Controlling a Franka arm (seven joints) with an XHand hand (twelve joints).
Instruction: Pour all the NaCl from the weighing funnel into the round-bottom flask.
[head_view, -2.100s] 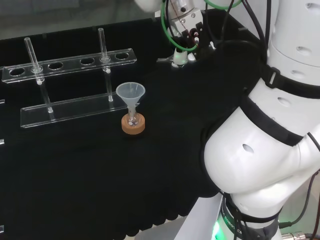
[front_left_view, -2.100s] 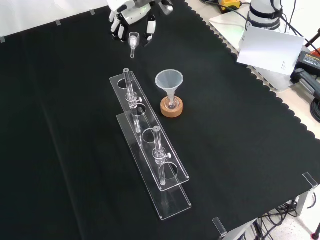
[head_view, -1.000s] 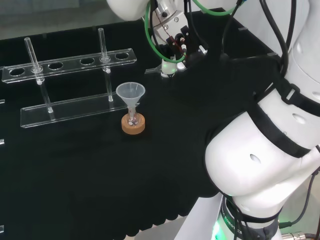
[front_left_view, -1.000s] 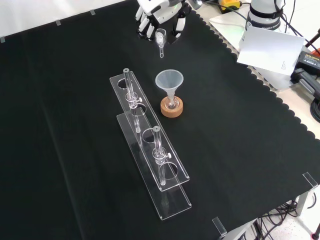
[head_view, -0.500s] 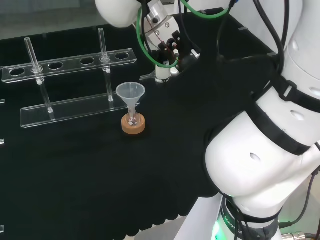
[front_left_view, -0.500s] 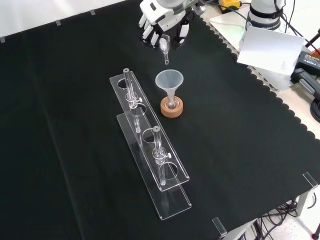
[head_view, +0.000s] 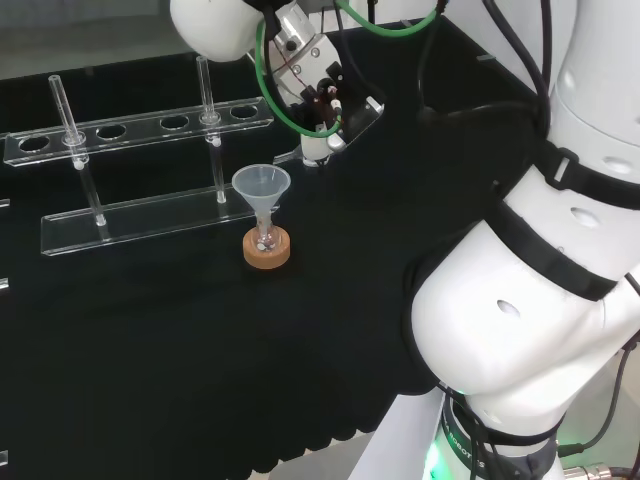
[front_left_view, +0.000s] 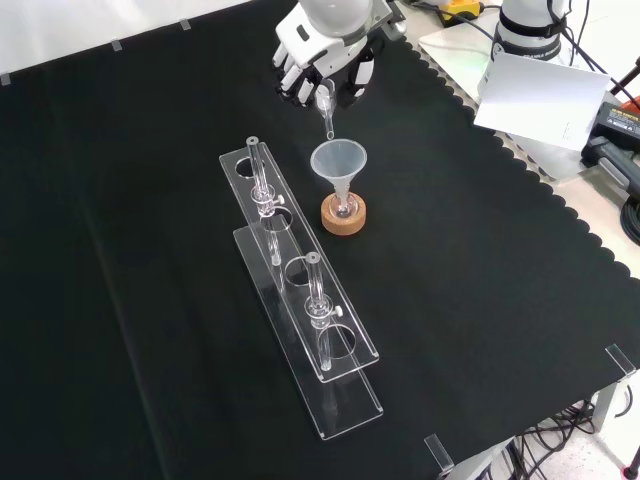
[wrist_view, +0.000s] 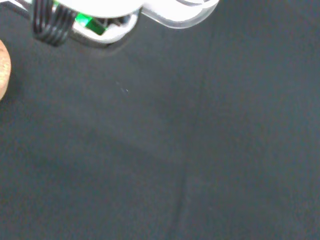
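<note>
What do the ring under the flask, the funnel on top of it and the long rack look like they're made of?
Ring: probably cork, matte tan-brown with a grainy look. Funnel: likely plastic, since it looks milky and translucent rather than clear. Rack: clear acrylic or similar plastic by its look, see-through sheets with bright glossy edges; glass cannot be ruled out.

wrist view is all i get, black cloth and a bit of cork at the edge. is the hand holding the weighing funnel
Observer: Yes. In the front view the hand has its fingers curled round the clear weighing funnel, stem pointing down.
Operator: how close to the flask
Observer: The stem tip sits just above the far rim of the plastic funnel that stands in the round-bottom flask.
Operator: flask steady?
Observer: It stands upright in its cork ring, beside the clear tube rack.
</note>
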